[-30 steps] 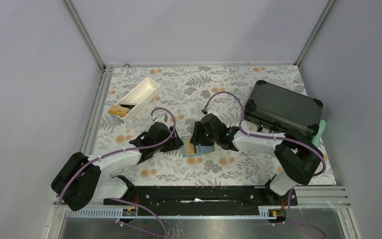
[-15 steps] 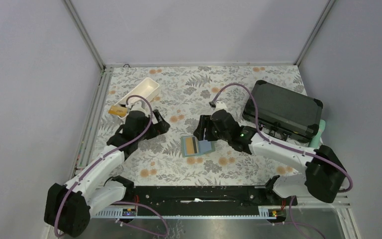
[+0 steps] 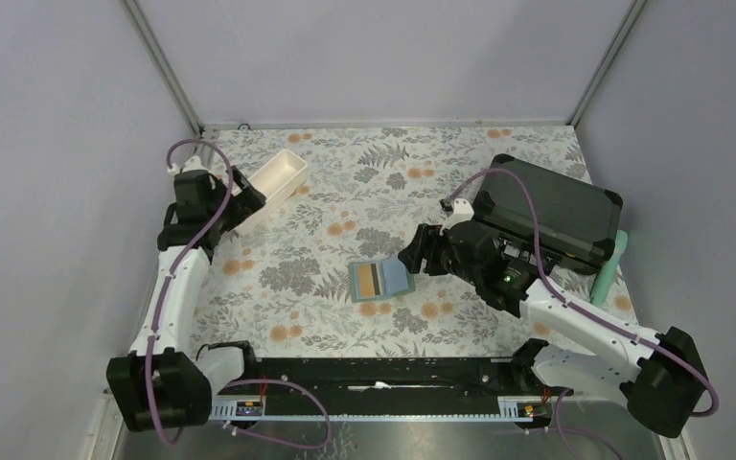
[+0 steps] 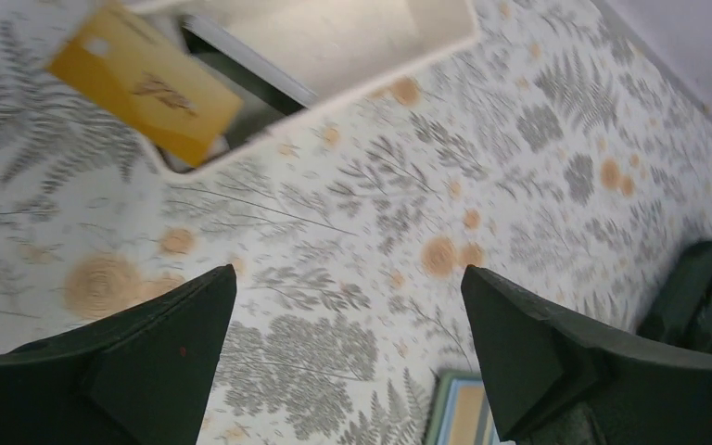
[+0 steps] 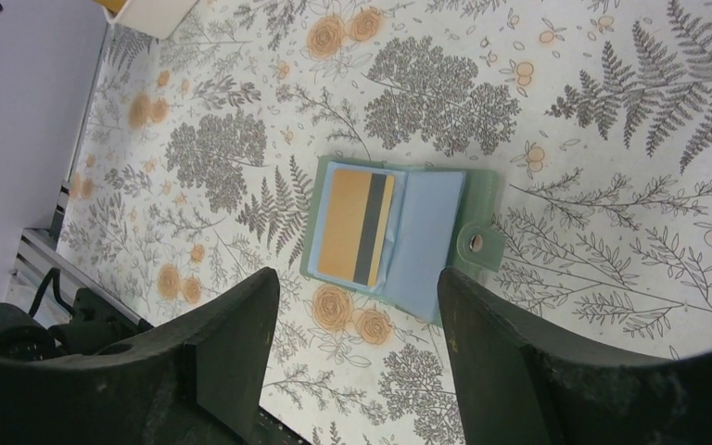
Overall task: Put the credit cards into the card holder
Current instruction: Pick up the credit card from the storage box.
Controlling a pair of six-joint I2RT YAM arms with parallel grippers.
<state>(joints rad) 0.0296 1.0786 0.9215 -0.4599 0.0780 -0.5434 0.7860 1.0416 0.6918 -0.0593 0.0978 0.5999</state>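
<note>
Gold-orange card (image 5: 356, 227) sits in the card holder (image 5: 431, 236); left tool (image 4: 348, 278) and right tool (image 5: 357, 278) spread.

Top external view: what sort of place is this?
Probably a robot lab test cell: a white-and-black left arm and right arm bolted to a black metal rail, plain grey panel walls in aluminium framing, and a floral-print table cover.

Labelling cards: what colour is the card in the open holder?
The card is gold-orange with a dark stripe; right wrist view shows it best.
</note>
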